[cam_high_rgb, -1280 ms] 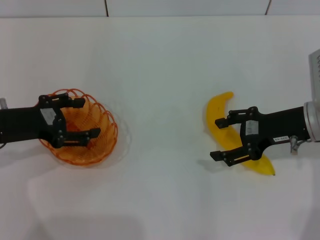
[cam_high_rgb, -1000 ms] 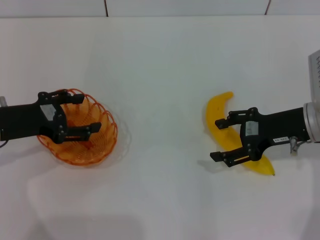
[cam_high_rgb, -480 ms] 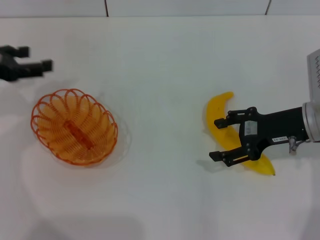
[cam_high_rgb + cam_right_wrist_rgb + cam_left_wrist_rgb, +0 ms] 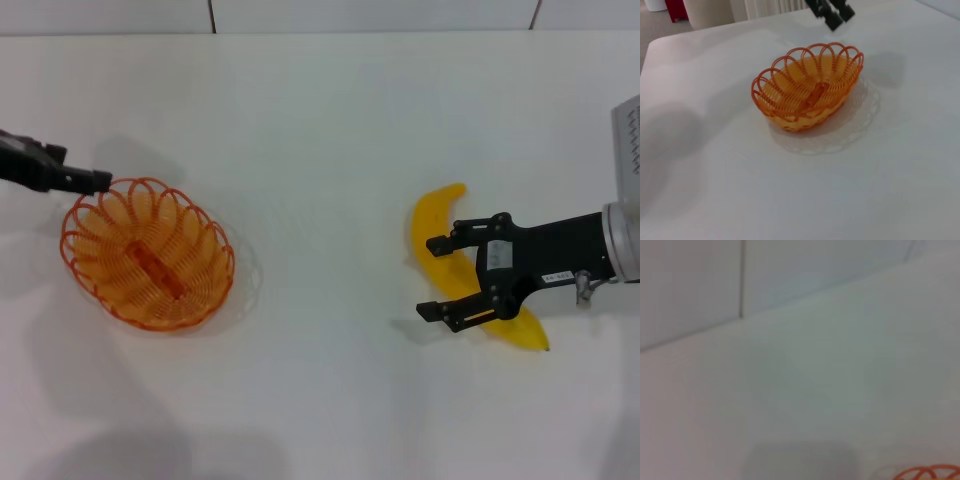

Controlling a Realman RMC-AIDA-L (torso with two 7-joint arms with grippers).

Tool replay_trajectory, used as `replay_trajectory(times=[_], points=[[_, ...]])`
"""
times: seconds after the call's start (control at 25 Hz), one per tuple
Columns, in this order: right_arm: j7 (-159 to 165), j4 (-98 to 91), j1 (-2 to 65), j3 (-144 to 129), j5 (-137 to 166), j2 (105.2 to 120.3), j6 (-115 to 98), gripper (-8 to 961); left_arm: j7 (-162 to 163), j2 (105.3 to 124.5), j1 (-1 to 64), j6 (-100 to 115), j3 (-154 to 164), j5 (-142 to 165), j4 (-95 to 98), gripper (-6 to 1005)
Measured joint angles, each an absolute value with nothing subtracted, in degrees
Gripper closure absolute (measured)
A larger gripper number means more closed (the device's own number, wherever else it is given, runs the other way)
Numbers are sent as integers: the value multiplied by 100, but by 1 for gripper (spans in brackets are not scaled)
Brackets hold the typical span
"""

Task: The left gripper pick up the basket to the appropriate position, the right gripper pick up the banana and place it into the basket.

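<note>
Banana (image 4: 438, 232) lies flat on the white counter (image 4: 330, 150), on the robot's right side, curved, dark tip toward the near edge. Right end effector (image 4: 436, 279) sits directly over its middle, arm coming in from the right. Its two fingers (image 4: 447, 241) are spread wide, one over the banana's upper part, the other just past its lower part toward the centre of the counter. Nothing is clamped between them. Cannot tell whether the fingers touch the banana or hang just above it. Banana's yellow top end and its tip end stick out on either side of the end effector.

Basket (image 4: 148, 253) rests on the counter well apart from the banana, on the robot's left side, upright, open side up. Nothing lies in it except its own orange centre rib. Right wrist view shows the same: basket (image 4: 807, 86) alone on the counter, shadow under it.

Left end effector (image 4: 88, 180) is at the basket's far-left rim, arm entering from the left edge. Its tip is just beside the rim loops; contact cannot be told. How far open it is I cannot tell. In the right wrist view it shows as a dark shape (image 4: 830, 11) beyond the basket, apparently above the counter. Left wrist view catches only a sliver of basket rim (image 4: 927, 473).
</note>
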State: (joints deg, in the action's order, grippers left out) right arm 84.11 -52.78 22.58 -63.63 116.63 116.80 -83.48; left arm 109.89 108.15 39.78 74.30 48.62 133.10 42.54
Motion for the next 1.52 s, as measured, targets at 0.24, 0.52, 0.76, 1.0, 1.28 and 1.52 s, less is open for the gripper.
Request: replay_trajectory(times=[0.24,0.52,0.76,1.0,1.28,1.52], points=[[8402,-5212,2293,-6363,11663,11680,-8350,57,11011,11064,4159,7051,4868,13877,4101,122],[8403,-5212,2298,-6363,11663,11680,-8350,58,10970,11198,4317,6712,4871,14240,3757,157],[8407,-5188,2303,-6363,11663,11680,-8342,58,10961,11241,4306,6589,4859,14275,3747,208],[8398,-5101,2345,-6363,11663,11672,-8332,58,10912,11239,4262,6436,4834,14236,3766,259],[8399,-5079,2355,-6363,11663,11662,-8331,58,10818,11268,4263,6429,4860,14265,3743,449],[8399,-5052,2355,-6360,11663,11663,-8332,58,10817,11268,4261,6582,4829,14196,3870,722]])
